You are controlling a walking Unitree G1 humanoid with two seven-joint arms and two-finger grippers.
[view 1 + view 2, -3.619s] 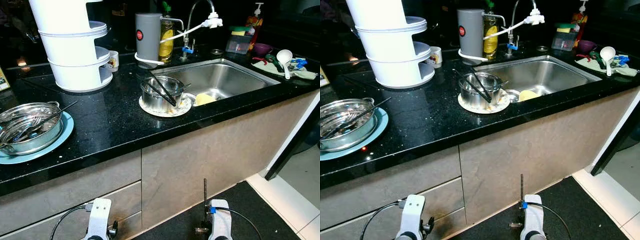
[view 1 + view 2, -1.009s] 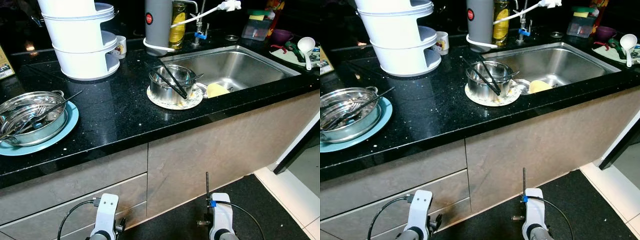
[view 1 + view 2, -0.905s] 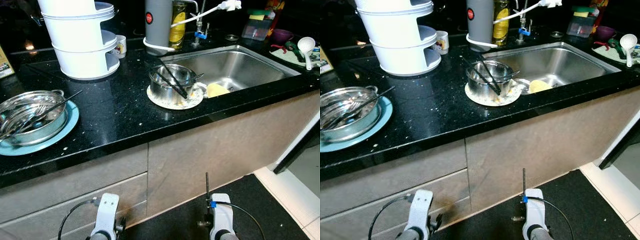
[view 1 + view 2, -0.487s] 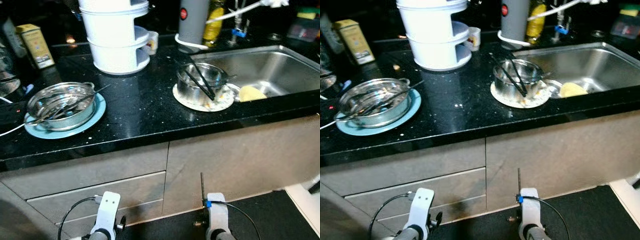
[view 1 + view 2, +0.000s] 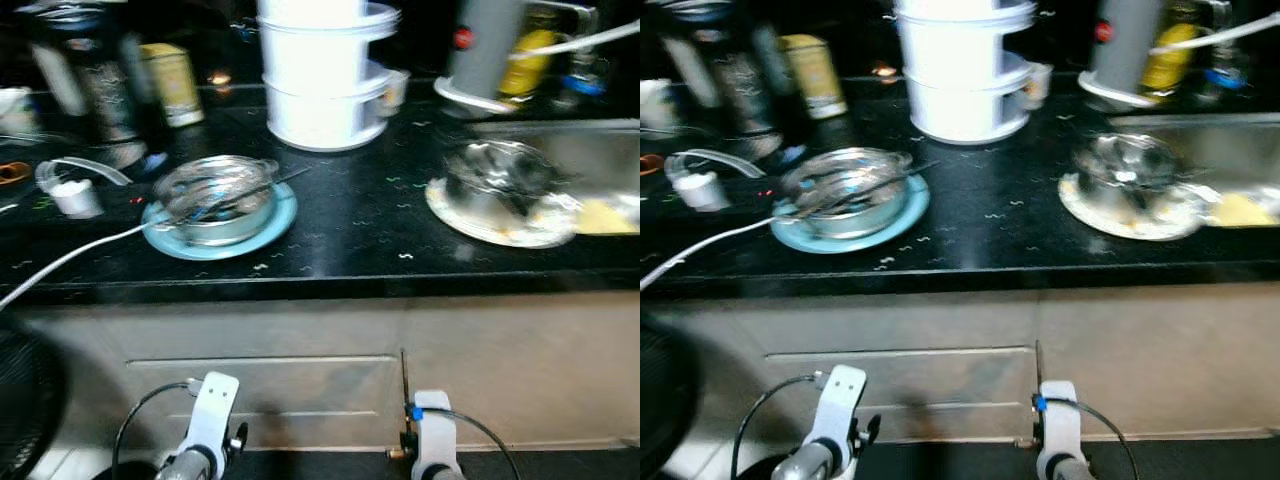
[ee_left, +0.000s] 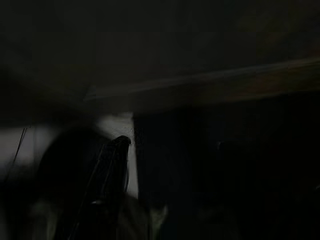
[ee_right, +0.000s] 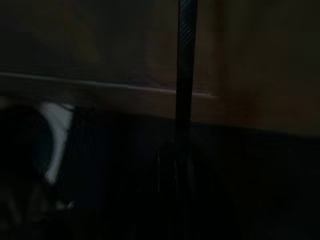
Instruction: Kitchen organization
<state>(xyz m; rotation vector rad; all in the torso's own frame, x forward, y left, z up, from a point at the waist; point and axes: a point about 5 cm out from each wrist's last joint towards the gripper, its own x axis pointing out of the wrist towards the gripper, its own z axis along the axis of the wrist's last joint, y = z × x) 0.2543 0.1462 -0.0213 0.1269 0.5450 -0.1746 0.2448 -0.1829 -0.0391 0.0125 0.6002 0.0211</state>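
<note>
A steel pot (image 5: 215, 192) with utensils lying across it sits on a blue plate (image 5: 272, 224) at the left of the black counter (image 5: 350, 240). Further right, a steel bowl (image 5: 498, 178) rests on a white plate (image 5: 468, 222) beside the sink (image 5: 590, 150). A yellow sponge (image 5: 606, 215) lies at the sink's near edge. Both arms hang low in front of the cabinet. My left gripper (image 6: 107, 185) is a dark shape in its wrist view. My right gripper (image 7: 184, 90) holds a thin black upright stick, also seen at the bottom of the eye view (image 5: 403, 375). The whole picture is blurred.
A white tiered stand (image 5: 325, 90) and a grey cylinder (image 5: 480, 55) stand at the back of the counter. A yellow tin (image 5: 172, 85), a dark bottle (image 5: 100, 85), a small white charger (image 5: 75, 196) and a white cable (image 5: 70, 262) crowd the left end. A drawer front (image 5: 270, 395) faces me.
The camera has swung left: the sink has slid to the right edge and the counter's left end with tin, bottle and cable has come into view. Both arms still hang low.
</note>
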